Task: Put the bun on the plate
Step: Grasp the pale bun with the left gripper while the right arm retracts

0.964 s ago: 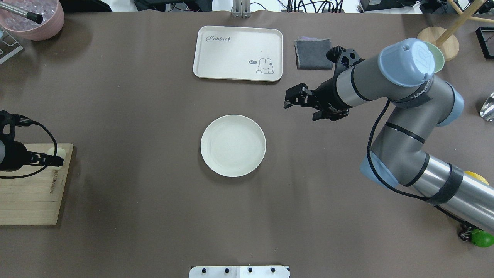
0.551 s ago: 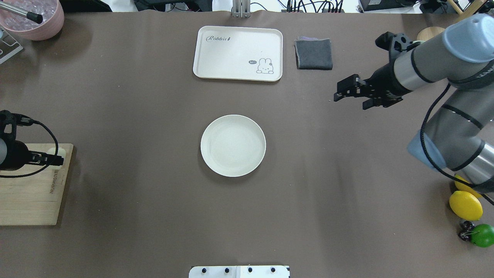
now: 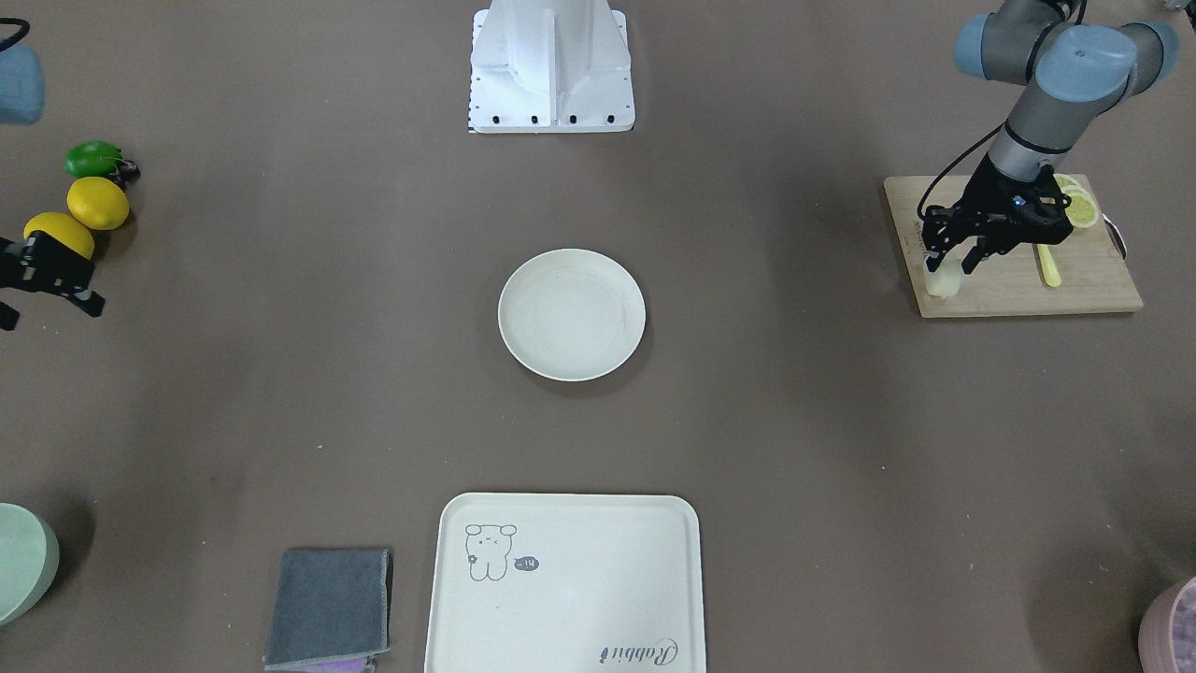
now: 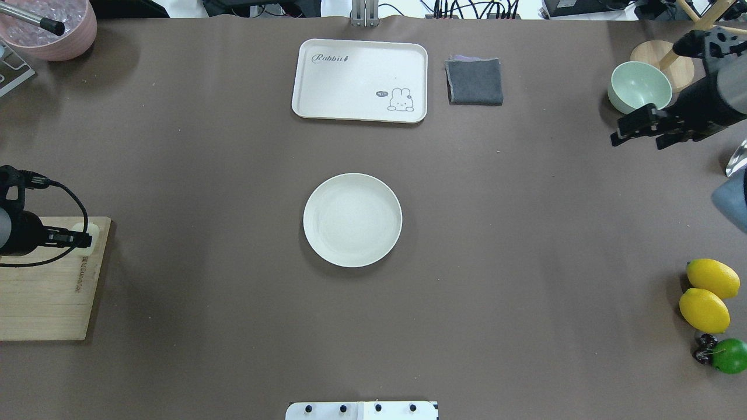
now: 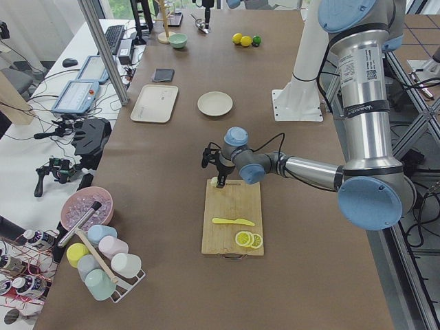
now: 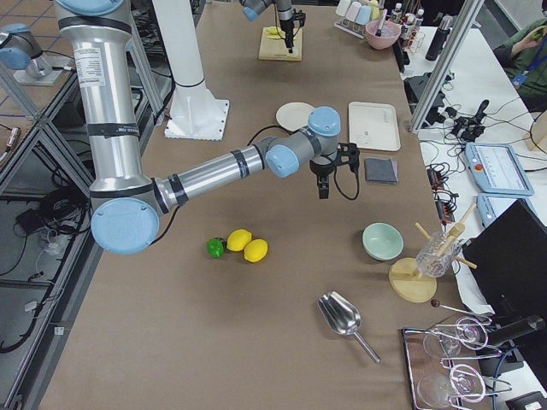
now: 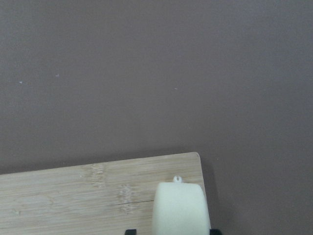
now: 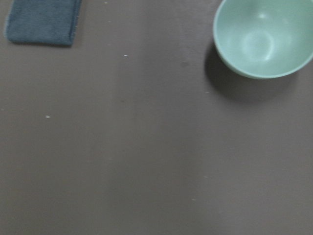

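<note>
The bun [image 7: 180,208] is a pale cream block on the corner of a wooden cutting board [image 3: 1018,290], at the table's left end. My left gripper [image 3: 951,262] comes down over the bun [image 3: 944,280]. Its fingers are closing on the bun's two sides, and the bun [image 4: 81,231] rests on the board. The round cream plate [image 4: 352,256] sits bare at the table's centre, far from the bun. My right gripper [image 4: 637,143] hovers open and holds nothing at the far right, beside a pale green bowl [image 4: 639,87].
A rectangular cream tray [image 4: 360,111] and a folded grey cloth [image 4: 474,81] lie beyond the plate. Two lemons [image 4: 706,294] and a lime [image 4: 729,356] sit at the right edge. Lemon slices [image 3: 1074,206] and a yellow knife [image 3: 1048,266] share the board. A pink bowl [image 4: 55,35] stands far left.
My right arm has swung away to the right, from near the plate to beside the green bowl. My left gripper has stayed at the bun, and its fingers look drawn in.
</note>
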`<state>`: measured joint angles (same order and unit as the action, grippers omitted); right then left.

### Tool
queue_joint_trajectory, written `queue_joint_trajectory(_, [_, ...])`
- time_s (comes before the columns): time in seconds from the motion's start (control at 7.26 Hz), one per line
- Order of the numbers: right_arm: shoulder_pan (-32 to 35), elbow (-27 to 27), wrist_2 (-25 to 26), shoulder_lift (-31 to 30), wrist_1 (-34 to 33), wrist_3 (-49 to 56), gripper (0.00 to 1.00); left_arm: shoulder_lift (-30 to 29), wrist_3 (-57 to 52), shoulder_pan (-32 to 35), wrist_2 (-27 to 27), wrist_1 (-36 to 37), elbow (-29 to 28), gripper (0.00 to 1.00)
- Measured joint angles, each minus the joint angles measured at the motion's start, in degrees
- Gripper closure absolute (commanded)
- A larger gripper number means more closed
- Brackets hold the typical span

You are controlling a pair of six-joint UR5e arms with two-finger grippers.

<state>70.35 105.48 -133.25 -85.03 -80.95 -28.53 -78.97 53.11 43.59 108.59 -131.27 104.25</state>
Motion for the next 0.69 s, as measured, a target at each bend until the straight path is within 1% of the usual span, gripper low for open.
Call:
queue_joint_trajectory(0.14, [4.07,-0.19,-0.08,-0.63,-6.06,9.90,0.00,0.01,0.04,0.00,-0.03,-0.42,0.01,0.69])
queue_joint_trajectory(0.28, [8.20,-0.41,-0.09,-0.69,-13.17,19.75,0.00,0.03,0.06,0.00,-0.04,-0.79,0.04,0.77])
queue_joint_trajectory(0.41, [12.18,-0.83,-0.10,-0.70,-19.31,28.12,0.00,0.11,0.06,0.00,-0.04,-1.19,0.04,0.77])
queue_joint_trajectory(0.55, [15.84,-1.85,-0.06,-0.73,-23.34,33.95,0.00,0.33,0.07,0.02,-0.02,-2.05,0.03,0.77])
queue_joint_trajectory(0.69, [19.06,-3.46,0.09,-0.74,-25.26,38.04,0.00,0.55,0.05,0.22,0.04,-3.04,0.09,0.77])
